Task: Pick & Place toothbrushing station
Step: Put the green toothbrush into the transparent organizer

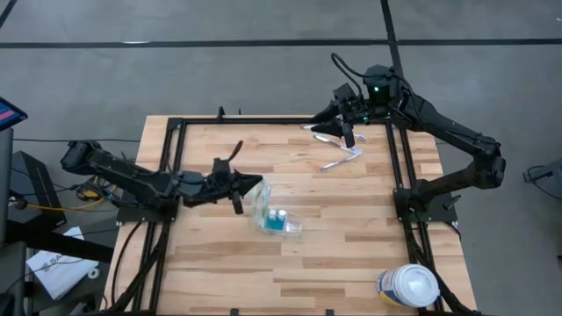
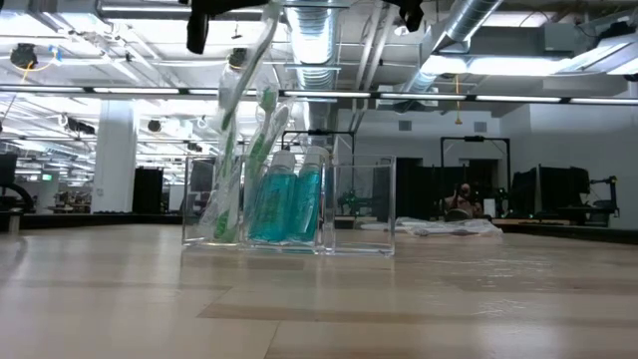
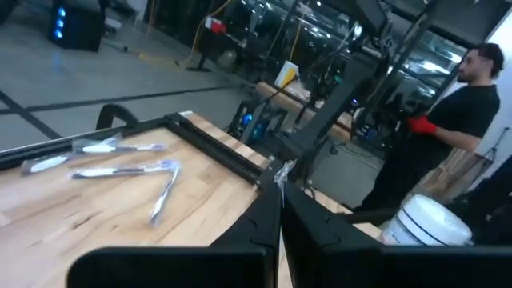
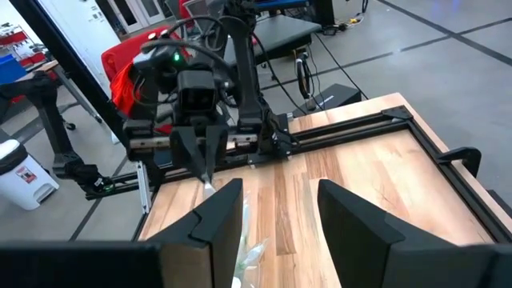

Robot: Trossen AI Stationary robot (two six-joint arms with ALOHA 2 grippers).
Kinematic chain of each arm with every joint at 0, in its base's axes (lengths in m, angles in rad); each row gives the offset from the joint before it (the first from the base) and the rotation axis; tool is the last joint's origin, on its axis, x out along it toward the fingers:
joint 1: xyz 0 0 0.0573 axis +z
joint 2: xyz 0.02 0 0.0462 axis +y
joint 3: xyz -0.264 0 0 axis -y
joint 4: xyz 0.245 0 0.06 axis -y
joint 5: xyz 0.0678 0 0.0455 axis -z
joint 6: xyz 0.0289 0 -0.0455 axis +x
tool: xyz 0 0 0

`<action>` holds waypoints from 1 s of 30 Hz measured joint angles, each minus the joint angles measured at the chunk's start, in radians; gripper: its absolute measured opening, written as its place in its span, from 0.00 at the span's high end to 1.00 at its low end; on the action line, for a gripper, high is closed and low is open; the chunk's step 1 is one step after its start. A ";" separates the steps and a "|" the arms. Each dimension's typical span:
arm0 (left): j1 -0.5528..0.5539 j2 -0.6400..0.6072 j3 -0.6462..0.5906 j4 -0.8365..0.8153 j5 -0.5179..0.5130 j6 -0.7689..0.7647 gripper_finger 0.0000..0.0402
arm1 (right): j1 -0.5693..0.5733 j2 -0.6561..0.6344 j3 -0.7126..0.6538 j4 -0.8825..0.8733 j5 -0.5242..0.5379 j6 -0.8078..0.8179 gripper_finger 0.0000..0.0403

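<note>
High view: toothbrushing station point(image 1: 279, 219) stands mid-table, light, rigid, slippery, probably tippy.
Left gripper point(image 1: 243, 191) pinches a toothbrush point(image 2: 237, 120); right gripper point(image 1: 344, 133) half spread; grasp 1 wall.

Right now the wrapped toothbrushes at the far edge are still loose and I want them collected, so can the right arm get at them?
Probably yes. The right claw hangs open well above the wrapped toothbrushes, with only bare table around them. The left claw is shut, off by the clear holder.

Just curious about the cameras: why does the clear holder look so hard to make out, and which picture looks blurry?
Low view: ceiling lights shine through the clear toothbrushing station, so the room shows through its walls. Left wrist view: the wrapped toothbrushes look soft and smeared.
</note>
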 joint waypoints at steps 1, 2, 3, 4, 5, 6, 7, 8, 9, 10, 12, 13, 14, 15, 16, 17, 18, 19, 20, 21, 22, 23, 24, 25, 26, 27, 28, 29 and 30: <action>0.000 0.017 0.000 0.023 -0.001 0.008 1.00 | 0.000 0.000 0.000 0.000 0.000 0.001 0.62; -0.002 0.036 0.000 0.053 -0.003 0.018 1.00 | 0.000 0.000 0.000 0.000 0.000 0.007 0.62; -0.003 0.058 0.000 0.088 -0.005 0.020 1.00 | 0.000 0.000 0.000 0.000 0.000 0.010 0.62; -0.003 0.077 0.000 0.113 -0.006 0.021 1.00 | 0.000 0.000 0.000 0.000 0.000 0.015 0.62; -0.003 0.098 0.000 0.129 -0.008 0.021 1.00 | 0.000 0.000 0.000 0.000 0.000 0.019 0.62; -0.003 0.121 0.000 0.143 -0.008 0.021 1.00 | 0.000 0.000 0.000 0.000 -0.001 0.020 0.62; -0.003 0.143 0.000 0.157 -0.008 0.021 1.00 | 0.000 0.000 0.000 0.000 0.000 0.026 0.62; -0.003 0.163 0.000 0.165 -0.008 0.021 1.00 | 0.000 0.000 0.000 0.000 0.000 0.032 0.62; -0.003 0.179 0.000 0.180 -0.007 0.019 1.00 | 0.000 0.000 0.000 0.000 0.000 0.034 0.62; -0.003 0.196 0.000 0.200 -0.001 0.013 1.00 | 0.000 0.000 0.000 -0.001 -0.001 0.034 0.62; -0.007 0.225 0.000 0.216 0.000 -0.001 1.00 | 0.000 0.000 0.000 -0.001 -0.001 0.042 0.62; -0.014 0.234 0.000 0.215 0.001 -0.005 1.00 | 0.000 0.000 0.000 -0.001 -0.001 0.049 0.62; -0.022 0.241 0.000 0.215 0.002 -0.007 1.00 | 0.000 0.000 0.000 -0.001 -0.001 0.052 0.62; -0.030 0.248 0.000 0.225 0.002 -0.010 1.00 | 0.000 0.000 0.000 -0.001 -0.001 0.053 0.62; -0.039 0.252 0.000 0.222 0.004 -0.012 1.00 | 0.000 0.000 0.000 -0.001 -0.001 0.053 0.62; -0.050 0.252 0.000 0.217 -0.001 -0.014 1.00 | 0.001 0.000 0.000 -0.001 -0.001 0.053 0.62; -0.059 0.252 0.000 0.220 -0.004 -0.014 1.00 | 0.001 0.000 0.000 -0.001 -0.001 0.053 0.62; -0.069 0.251 0.000 0.226 -0.015 -0.015 1.00 | 0.001 0.000 0.000 -0.001 -0.001 0.053 0.62; -0.081 0.251 0.000 0.228 -0.032 -0.015 1.00 | 0.001 0.000 0.000 -0.001 -0.001 0.053 0.62; -0.093 0.249 0.000 0.227 -0.048 -0.015 1.00 | 0.000 0.000 0.000 -0.001 -0.001 0.053 0.62; -0.106 0.246 0.000 0.225 -0.062 -0.015 1.00 | 0.000 0.000 0.000 -0.001 -0.001 0.053 0.62; -0.117 0.243 0.000 0.226 -0.074 -0.015 1.00 | 0.001 0.000 0.000 -0.001 -0.001 0.053 0.62; -0.127 0.241 0.000 0.228 -0.083 -0.017 1.00 | 0.001 0.000 0.000 -0.001 -0.001 0.053 0.62; -0.140 0.241 -0.001 0.226 -0.096 -0.017 1.00 | 0.001 0.000 0.000 -0.001 -0.001 0.053 0.62; -0.150 0.242 -0.006 0.226 -0.109 -0.022 1.00 | 0.001 0.000 0.000 -0.001 -0.001 0.053 0.62; -0.158 0.241 -0.015 0.227 -0.126 -0.038 1.00 | 0.001 0.000 0.000 -0.001 -0.001 0.054 0.62; -0.168 0.241 -0.028 0.228 -0.143 -0.058 1.00 | 0.000 0.000 0.000 -0.001 -0.001 0.058 0.62; -0.180 0.237 -0.045 0.228 -0.161 -0.075 1.00 | 0.001 0.000 0.000 0.000 -0.001 0.060 0.62; -0.192 0.235 -0.062 0.226 -0.179 -0.095 1.00 | 0.001 0.000 0.000 -0.001 -0.001 0.060 0.62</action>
